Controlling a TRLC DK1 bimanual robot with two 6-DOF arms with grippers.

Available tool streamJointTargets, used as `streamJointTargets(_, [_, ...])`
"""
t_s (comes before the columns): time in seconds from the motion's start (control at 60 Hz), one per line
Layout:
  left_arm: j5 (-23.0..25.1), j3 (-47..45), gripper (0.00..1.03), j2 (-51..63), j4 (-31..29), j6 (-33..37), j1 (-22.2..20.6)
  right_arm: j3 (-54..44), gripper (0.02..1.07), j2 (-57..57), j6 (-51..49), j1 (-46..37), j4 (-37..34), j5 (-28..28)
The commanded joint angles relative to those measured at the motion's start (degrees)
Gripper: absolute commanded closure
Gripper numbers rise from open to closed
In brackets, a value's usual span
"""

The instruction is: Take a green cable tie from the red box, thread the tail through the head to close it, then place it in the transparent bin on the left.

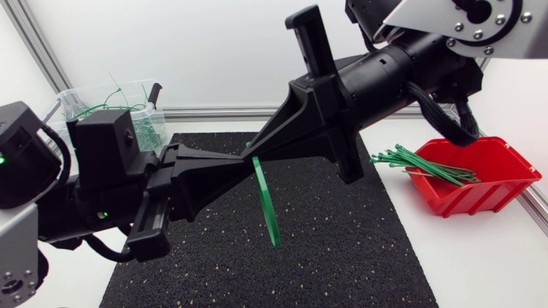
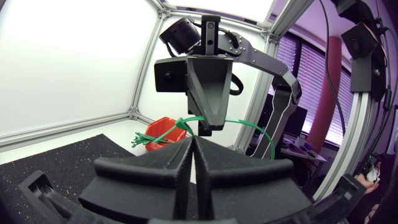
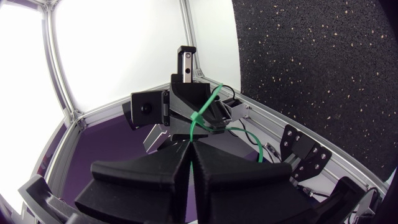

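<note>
Green cable tie [image 1: 268,205] is pinched in the right tool [image 1: 261,148] above the mat [image 1: 342,257], its tail already threaded through its head. The left tool [image 1: 243,167] is closed narrow alongside; its grip cannot be told.

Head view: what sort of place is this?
Probably a robotics lab bench: a black mat, a red box of ties, and the left gripper and right gripper at one green cable tie.
</note>
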Motion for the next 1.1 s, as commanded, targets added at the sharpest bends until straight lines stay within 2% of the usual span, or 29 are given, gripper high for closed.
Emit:
streamJointTargets(0.0, [1.31, -0.58, 1.0, -2.22, 1.71, -0.53, -1.07, 0.04, 0.97, 1.75, 2.05, -1.18, -0.58, 1.73])
streamJointTargets(0.517, [1.31, -0.41, 1.0, -2.58, 1.45, -0.62, -0.8, 0.39, 0.96, 2.19, 2.23, -1.53, -0.93, 2.43])
streamJointTargets(0.683, [1.39, 0.12, 1.0, -1.17, 1.27, -0.62, 0.95, 0.47, 0.72, 0.25, 2.05, -1.53, -0.67, 2.34])
streamJointTargets(0.75, [1.39, 0.38, 1.0, -0.29, 1.18, -0.97, 1.74, 0.47, 0.59, -0.54, 1.96, -1.53, -0.67, 2.34])
streamJointTargets(0.917, [3.5, 1.18, 1.0, 0.94, 1.27, -2.38, 4.38, 0.3, 0.58, -2.12, 1.79, -2.59, -0.85, 2.43])
streamJointTargets(1.083, [4.47, 1.0, 1.0, 0.33, 1.18, -3.25, 4.29, 0.56, 0.58, -2.03, 1.43, -3.99, -0.93, 2.7])
